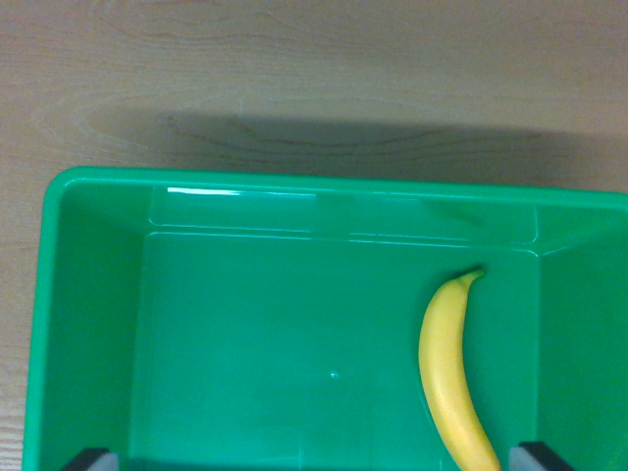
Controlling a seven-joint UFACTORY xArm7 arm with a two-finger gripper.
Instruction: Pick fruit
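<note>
Looking straight down into a bright green rectangular plastic bin [93, 324] set on a pale wood-grain tabletop [294, 69]. Far rim running across the upper middle of the wrist view, left rim and wall fully in sight, right wall cut off by the frame edge. A dark shadow on the wood just beyond the far rim.

One long curved yellow banana [449, 378] lying flat on the bin floor, toward the wrist view's right, stem tip pointing up toward the far wall and just short of it, lower end running out of the bottom edge. Close to the right wall but apart from it. Bare green floor from the banana across to the left wall: wide open room on that side, little on the other.

Two dark gripper fingertips [93, 459] poking in at the bottom corners, one left, one right beside the banana's lower end. Jaws spread wide, holding nothing.
</note>
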